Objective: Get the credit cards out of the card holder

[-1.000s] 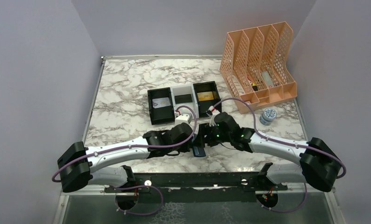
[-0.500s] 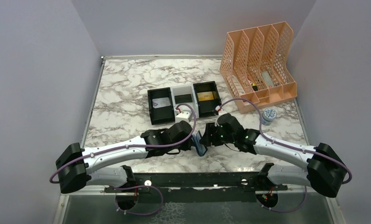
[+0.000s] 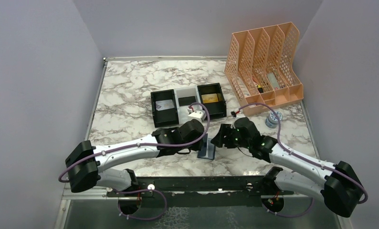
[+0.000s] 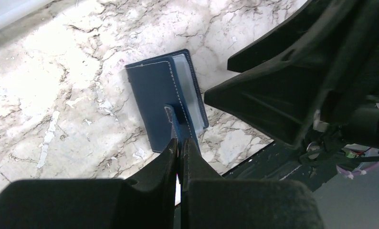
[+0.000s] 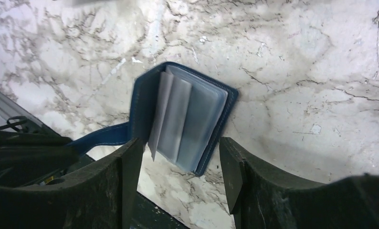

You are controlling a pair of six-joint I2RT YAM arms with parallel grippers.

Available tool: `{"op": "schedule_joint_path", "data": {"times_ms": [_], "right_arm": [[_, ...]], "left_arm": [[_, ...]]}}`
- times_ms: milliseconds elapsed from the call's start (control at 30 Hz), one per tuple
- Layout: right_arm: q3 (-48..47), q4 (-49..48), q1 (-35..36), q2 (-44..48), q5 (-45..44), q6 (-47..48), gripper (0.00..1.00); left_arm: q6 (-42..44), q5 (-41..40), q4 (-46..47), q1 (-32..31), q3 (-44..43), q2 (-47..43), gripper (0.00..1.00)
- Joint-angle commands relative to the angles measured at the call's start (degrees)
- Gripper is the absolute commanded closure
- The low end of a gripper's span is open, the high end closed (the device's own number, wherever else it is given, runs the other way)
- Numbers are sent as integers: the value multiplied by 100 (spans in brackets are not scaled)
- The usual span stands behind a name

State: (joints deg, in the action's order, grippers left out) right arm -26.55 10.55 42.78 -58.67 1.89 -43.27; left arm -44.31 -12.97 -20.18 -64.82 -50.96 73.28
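The navy card holder (image 3: 207, 150) rests on the marble near the front edge, part open, and its pale blue-grey pockets (image 5: 192, 119) show no card. My left gripper (image 3: 203, 143) is shut on its side tab (image 4: 175, 119). My right gripper (image 3: 219, 139) is open just right of the holder, with its fingers (image 5: 130, 167) apart on either side of the near end, not touching it. A silver-grey card (image 3: 164, 106), a dark card (image 3: 187, 100) and a gold card (image 3: 212, 98) lie in the three compartments of the tray.
The black-and-white tray (image 3: 155, 114) stands behind the grippers at mid table. A peach file rack (image 3: 264, 67) stands at the back right, with a small round tin (image 3: 273, 117) in front of it. The dark front rail (image 3: 197, 183) runs just below the holder.
My right gripper has moved to the right, away from the card holder. The holder has dropped from upright between the grippers down onto the marble, with my left gripper still on the tab.
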Motion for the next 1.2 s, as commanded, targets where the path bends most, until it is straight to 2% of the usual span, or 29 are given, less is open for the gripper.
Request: {"op": "schedule_joint_path", "data": {"times_ms": [0,133,433,600,1167], "right_arm": [[-51,57,-9,291,-177,33,39],[-52,-174,-15,262,193,-19,39],[162,-1442,-8,-420,1778,-371,42],[327,-2045,-7,-1136,2212,-621,49],[234,-2159,-7,-1833,1788,-225,49]], "left_arm": [[-198,-80,73,17,195,-130,100],[-317,-438,-161,90,461,-475,100],[-184,-512,-778,930,1181,-1109,100],[-431,-232,-274,997,1883,-1344,100],[-155,156,707,997,2983,-1365,100]]}}
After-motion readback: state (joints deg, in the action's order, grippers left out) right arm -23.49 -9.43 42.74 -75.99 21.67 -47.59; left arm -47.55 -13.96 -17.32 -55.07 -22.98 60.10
